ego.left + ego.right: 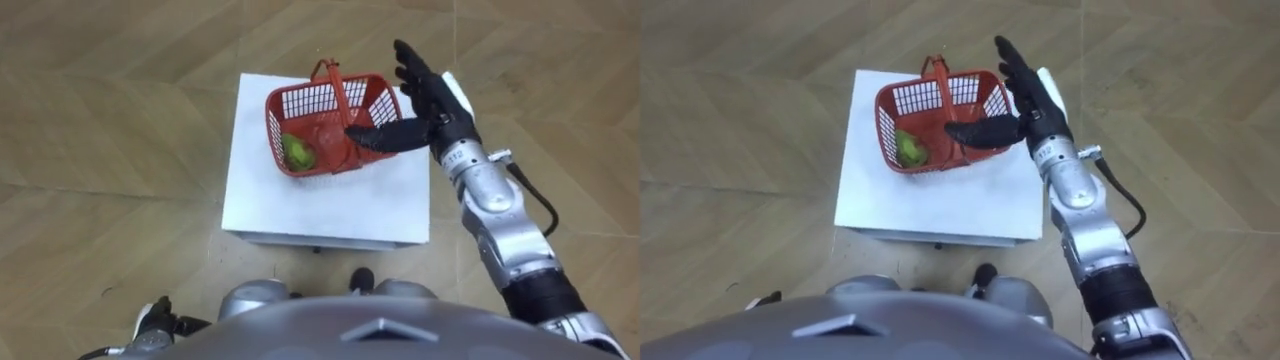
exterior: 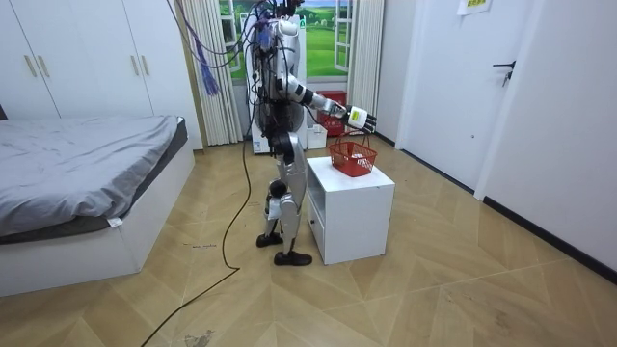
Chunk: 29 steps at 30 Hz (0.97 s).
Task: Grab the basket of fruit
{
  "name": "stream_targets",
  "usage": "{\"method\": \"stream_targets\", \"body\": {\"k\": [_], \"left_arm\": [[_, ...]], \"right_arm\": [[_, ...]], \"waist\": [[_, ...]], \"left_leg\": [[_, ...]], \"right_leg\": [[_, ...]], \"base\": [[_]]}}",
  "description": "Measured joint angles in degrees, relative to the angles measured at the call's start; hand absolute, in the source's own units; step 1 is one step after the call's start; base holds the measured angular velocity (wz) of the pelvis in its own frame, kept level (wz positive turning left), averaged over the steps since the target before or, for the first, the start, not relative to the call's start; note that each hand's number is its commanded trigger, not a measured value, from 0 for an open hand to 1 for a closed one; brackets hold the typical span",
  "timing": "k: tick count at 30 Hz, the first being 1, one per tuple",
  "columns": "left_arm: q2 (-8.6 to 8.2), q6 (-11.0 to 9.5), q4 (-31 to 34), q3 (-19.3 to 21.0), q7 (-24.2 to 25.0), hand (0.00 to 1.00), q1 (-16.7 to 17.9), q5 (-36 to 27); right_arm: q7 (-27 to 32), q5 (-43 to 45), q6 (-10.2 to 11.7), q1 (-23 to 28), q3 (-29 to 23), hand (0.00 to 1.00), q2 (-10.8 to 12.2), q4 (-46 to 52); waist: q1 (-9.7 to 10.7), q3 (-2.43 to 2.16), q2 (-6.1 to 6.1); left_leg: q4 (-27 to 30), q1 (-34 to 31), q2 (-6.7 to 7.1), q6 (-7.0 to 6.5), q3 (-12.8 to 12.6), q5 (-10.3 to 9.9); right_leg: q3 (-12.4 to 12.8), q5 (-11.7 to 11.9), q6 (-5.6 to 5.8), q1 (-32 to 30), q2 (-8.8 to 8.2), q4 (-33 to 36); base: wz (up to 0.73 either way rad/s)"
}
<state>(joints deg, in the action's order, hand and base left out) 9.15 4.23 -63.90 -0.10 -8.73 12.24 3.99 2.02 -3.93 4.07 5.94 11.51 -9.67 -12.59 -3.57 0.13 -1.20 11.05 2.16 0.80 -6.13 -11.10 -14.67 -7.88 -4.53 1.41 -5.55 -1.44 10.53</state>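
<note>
Subject: the red fruit basket (image 1: 318, 128) stands on the top of a white cabinet (image 1: 330, 210), in the upper middle of the left eye view, set toward the cabinet's far edge. It rests on its base. Its handle (image 1: 337, 90) is raised and arches over the middle. One green fruit (image 1: 298, 152) lies inside, in the lower left part of the basket.

Right hand (image 1: 432, 95): it sits at the upper right of the basket, with the arm entering from the lower right of the frame. The fingers are straight and spread, pointing toward the top of the frame. The thumb (image 1: 385, 135) juts left across the basket's right rim as seen from above. Nothing is grasped; the hand is released. The room view places this hand above the basket and clear of the handle.

Left hand (image 1: 155, 322): it is low in the lower left corner, beside the robot's body. I cannot tell how its fingers are set.

Surroundings, from the room view: the robot stands upright at the cabinet's left side, facing it, on a wooden herringbone floor (image 2: 434, 280). A bed (image 2: 87, 164) fills the left middle of the frame, with a white wardrobe (image 2: 67, 58) behind it at upper left. A curtain (image 2: 217, 67) hangs at the top centre beside a window (image 2: 318, 24). A white door (image 2: 453, 77) stands at the upper right.
</note>
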Motion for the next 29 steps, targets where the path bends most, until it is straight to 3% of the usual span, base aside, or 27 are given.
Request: {"method": "stream_targets", "body": {"k": [7,10,15,22,25,29], "left_arm": [[-0.02,-1.2,0.6,0.1,-0.8,0.0,0.0,-0.1],[-0.05,-1.9,1.3,1.0,-0.9,0.0,-0.1,-0.1],[-0.52,-2.3,2.0,3.9,-1.9,0.0,0.6,0.0],[-0.87,-2.6,1.8,4.7,-2.5,0.0,2.4,0.8],[-0.87,-1.4,1.0,4.8,-2.3,0.0,2.7,2.4],[-1.35,2.8,1.0,4.9,-1.7,0.0,3.4,5.9]], "right_arm": [[5.5,2.6,0.3,4.7,-5.6,0.0,0.1,-0.9],[7.4,4.3,0.7,5.8,-7.4,0.0,0.1,-6.1],[10.5,7.3,1.1,7.1,-11.2,0.0,0.2,-21.9],[9.9,6.5,0.9,7.0,-11.7,0.0,0.4,-43.6],[7.0,4.8,-0.5,6.5,-11.6,0.0,0.6,-49.3],[2.3,3.8,-4.0,4.6,-11.6,0.0,0.6,-57.6]], "waist": [[2.7,0.12,0.62],[3.5,0.03,0.9],[3.7,-0.37,1.29],[3.1,-0.39,1.91],[3.0,-0.06,1.39],[3.1,0.24,1.15]], "left_leg": [[-0.7,1.9,-0.02,0.01,-1.1,0.0],[-1.6,2.5,-0.05,0.02,-1.1,0.0],[-1.8,2.8,-0.06,0.02,-1.1,0.0],[-2.4,3.7,-0.09,0.03,-0.7,-0.1],[-2.7,3.8,-0.13,0.15,-0.2,-0.2],[-2.8,5.6,-0.18,0.33,1.2,-0.3]], "right_leg": [[0.8,0.0,0.1,1.5,0.15,0.0],[1.0,0.1,0.04,1.6,0.62,0.1],[1.1,0.1,0.02,1.8,0.84,0.1],[0.3,0.0,0.05,2.8,0.79,-0.1],[-0.3,0.0,0.03,3.2,0.84,-0.4],[-1.2,-0.4,0.1,5.6,0.82,-1.0]], "base": [[-0.07],[0.0],[0.01],[0.03],[0.07],[0.17]]}}
